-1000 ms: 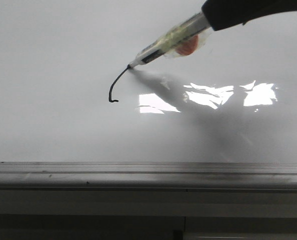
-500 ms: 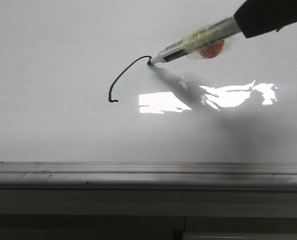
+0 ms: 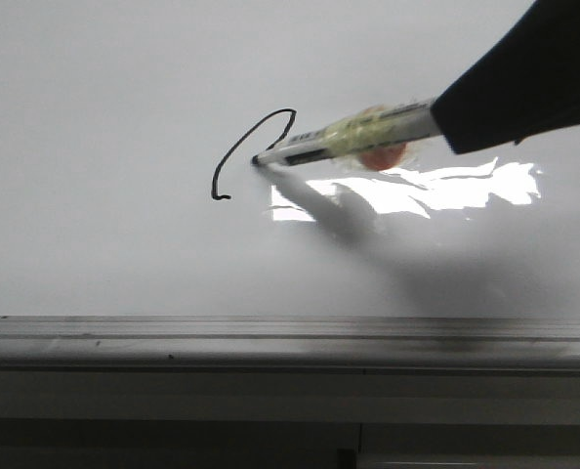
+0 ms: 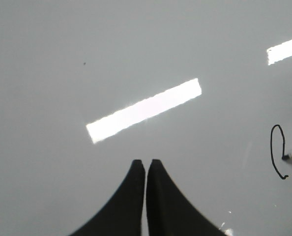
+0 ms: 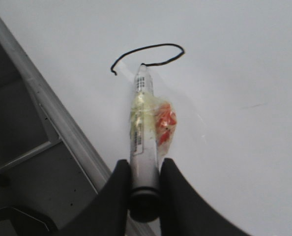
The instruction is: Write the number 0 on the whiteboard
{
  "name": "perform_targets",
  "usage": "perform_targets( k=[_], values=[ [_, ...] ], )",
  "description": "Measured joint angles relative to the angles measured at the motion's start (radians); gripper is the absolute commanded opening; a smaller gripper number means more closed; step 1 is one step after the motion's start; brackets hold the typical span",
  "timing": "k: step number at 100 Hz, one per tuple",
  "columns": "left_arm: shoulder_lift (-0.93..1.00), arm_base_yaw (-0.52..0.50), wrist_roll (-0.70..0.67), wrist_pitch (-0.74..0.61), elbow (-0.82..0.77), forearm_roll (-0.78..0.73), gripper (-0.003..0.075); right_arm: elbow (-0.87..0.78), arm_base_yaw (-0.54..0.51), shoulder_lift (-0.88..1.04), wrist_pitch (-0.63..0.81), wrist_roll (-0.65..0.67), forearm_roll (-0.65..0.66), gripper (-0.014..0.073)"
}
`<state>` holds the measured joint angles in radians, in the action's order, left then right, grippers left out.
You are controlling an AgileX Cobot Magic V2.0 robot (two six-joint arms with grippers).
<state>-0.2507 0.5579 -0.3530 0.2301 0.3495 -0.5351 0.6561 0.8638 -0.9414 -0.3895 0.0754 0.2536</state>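
A thin black line forms the number 0 (image 3: 246, 147) on the pale grey-white whiteboard (image 3: 95, 117). The marker (image 5: 143, 132) is seen white, wrapped in yellowish tape with an orange-red patch.

Lying flat beneath both arms: the whiteboard (image 3: 95, 117), its edge rail (image 3: 270, 342) running along the near side, closer to the robot than the right gripper (image 5: 145, 169). Sticking out ahead of that pincer toward the left: a marker (image 3: 344, 140), tip touching the board on the number 0 (image 3: 239, 149), held in the pincer. Hovering well apart to the left of the stroke: the left gripper (image 4: 145, 167), over bare board.
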Motion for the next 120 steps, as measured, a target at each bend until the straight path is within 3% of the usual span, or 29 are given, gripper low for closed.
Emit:
perform_targets(
  k=[26,50,60,72,79,96,120],
  values=[
    [0.000,0.000,0.000,0.000,0.000,0.000,-0.0020,0.000,0.049,-0.068,0.061,0.000,-0.004,-0.0069],
    [0.000,0.000,0.000,-0.053,0.000,-0.004,0.0000,0.001,0.080,-0.007,0.093,0.000,-0.004,-0.0069],
    [0.000,0.000,0.002,-0.075,0.000,-0.017,0.0141,0.037,0.114,0.017,0.020,0.000,-0.004,-0.0069],
    [0.000,0.000,0.031,-0.097,-0.007,-0.023,0.0426,0.104,0.151,0.009,-0.106,-0.002,-0.004,-0.0069],
    [-0.008,0.005,0.092,-0.128,-0.009,-0.027,0.0497,0.150,0.165,-0.015,-0.160,-0.003,-0.004,-0.0069],
    [-0.086,0.080,0.172,-0.222,-0.012,-0.124,0.0407,0.252,0.169,-0.109,-0.231,-0.018,-0.004,-0.0069],
    [-0.272,0.279,0.187,-0.248,-0.012,-0.320,0.0274,0.344,0.169,-0.213,-0.244,-0.043,-0.009,-0.0069]
  ],
)
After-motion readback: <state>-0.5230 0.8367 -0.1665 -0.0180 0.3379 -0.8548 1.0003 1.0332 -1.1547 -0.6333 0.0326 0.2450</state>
